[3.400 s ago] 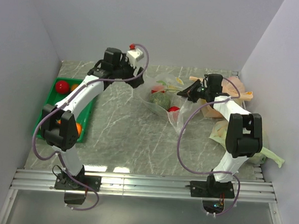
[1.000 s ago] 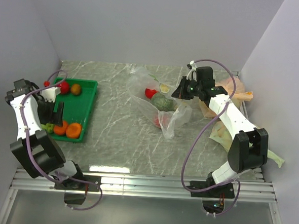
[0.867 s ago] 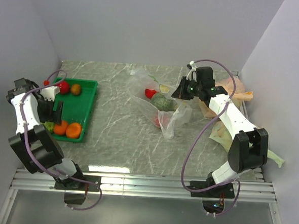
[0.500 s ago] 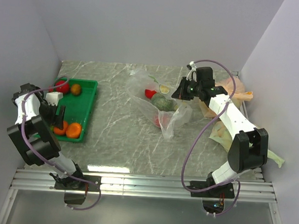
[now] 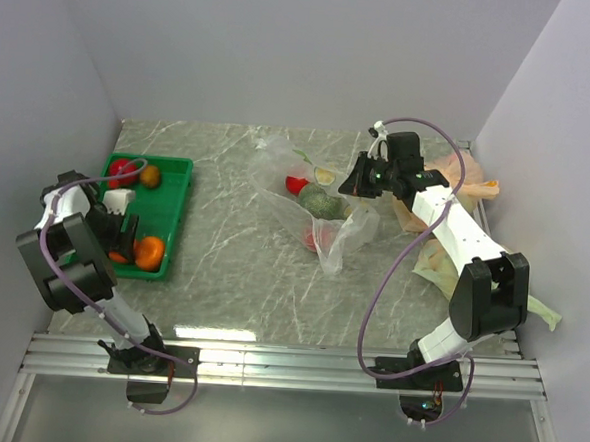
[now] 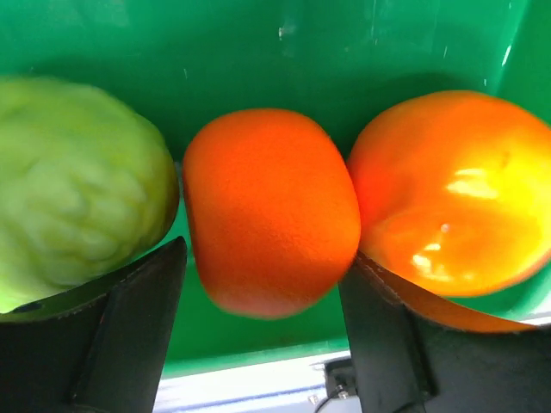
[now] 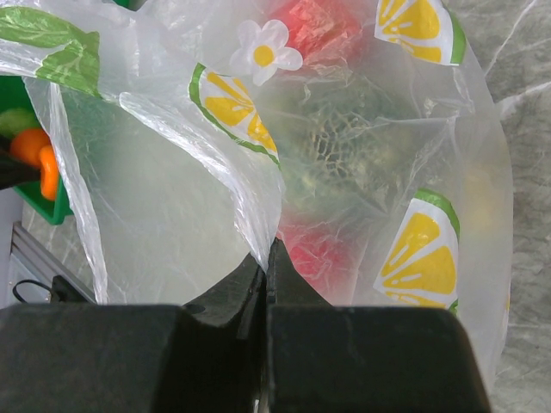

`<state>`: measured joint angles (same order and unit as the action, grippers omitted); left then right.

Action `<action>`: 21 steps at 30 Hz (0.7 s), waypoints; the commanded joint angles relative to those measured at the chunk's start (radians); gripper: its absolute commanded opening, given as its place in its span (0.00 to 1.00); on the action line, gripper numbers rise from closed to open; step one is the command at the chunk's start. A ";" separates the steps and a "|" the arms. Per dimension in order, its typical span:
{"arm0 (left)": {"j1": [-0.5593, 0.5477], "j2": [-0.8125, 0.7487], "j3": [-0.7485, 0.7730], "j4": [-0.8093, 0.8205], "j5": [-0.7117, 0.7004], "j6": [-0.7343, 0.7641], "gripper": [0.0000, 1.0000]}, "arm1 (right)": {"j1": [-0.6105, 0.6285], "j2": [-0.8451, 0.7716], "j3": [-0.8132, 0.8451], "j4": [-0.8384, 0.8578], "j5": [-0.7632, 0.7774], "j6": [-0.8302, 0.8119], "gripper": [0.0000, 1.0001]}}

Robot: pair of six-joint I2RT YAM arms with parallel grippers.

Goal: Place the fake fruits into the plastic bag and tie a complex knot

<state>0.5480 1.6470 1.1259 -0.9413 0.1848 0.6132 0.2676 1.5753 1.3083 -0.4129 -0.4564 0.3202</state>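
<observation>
Top view: find L claw low in near end of green tray, at L edge of surface. L wrist view: see jaws apart, one finger each side of matte orange fruit; contact w/ its sides not resolvable, so log as open, nothing lifted. Note glossy orange fruit pressed against it on one side, lt-green bumpy fruit just beside it on the other, all three on tray floor. At far end of tray: red ball and small orange ball, side by side. Find R claw toward back of surface, closed tight on a fold of plastic bag (clear, crinkly, lemon-slice + flower print), film pinched between fingertips. Inside bag: upper red fruit, dull green netted piece below it, lower red fruit nearest claw. Bag resting centre-back on surface, well apart from tray. Note orange-tinted bag and pale green bag along R wall.
</observation>
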 commanded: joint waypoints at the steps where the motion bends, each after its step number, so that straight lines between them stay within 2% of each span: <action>1: -0.029 0.042 0.018 0.042 0.019 -0.015 0.77 | -0.007 0.002 0.034 0.003 0.002 -0.006 0.00; 3: -0.036 0.056 0.032 0.044 0.019 -0.021 0.74 | -0.007 0.005 0.035 0.002 0.001 -0.004 0.00; 6: -0.040 0.073 0.061 0.038 0.025 -0.030 0.62 | -0.007 0.002 0.035 0.002 0.002 -0.009 0.00; 9: -0.040 0.074 0.098 0.018 0.035 -0.030 0.44 | -0.005 0.002 0.029 0.002 0.004 -0.009 0.00; 13: -0.040 0.044 0.155 -0.039 0.041 -0.021 0.28 | -0.007 -0.004 0.031 -0.001 0.002 -0.012 0.00; 17: -0.040 -0.004 0.279 -0.112 0.064 -0.015 0.23 | -0.007 -0.012 0.032 0.000 -0.001 -0.010 0.00; 20: -0.071 -0.045 0.434 -0.204 0.192 -0.010 0.22 | -0.007 -0.008 0.042 -0.009 -0.001 -0.010 0.00; 21: -0.123 -0.058 0.472 -0.236 0.265 -0.015 0.23 | -0.007 -0.009 0.043 -0.013 0.002 -0.015 0.00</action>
<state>0.4953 1.7020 1.4540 -1.0775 0.2684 0.5873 0.2676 1.5753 1.3083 -0.4156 -0.4564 0.3199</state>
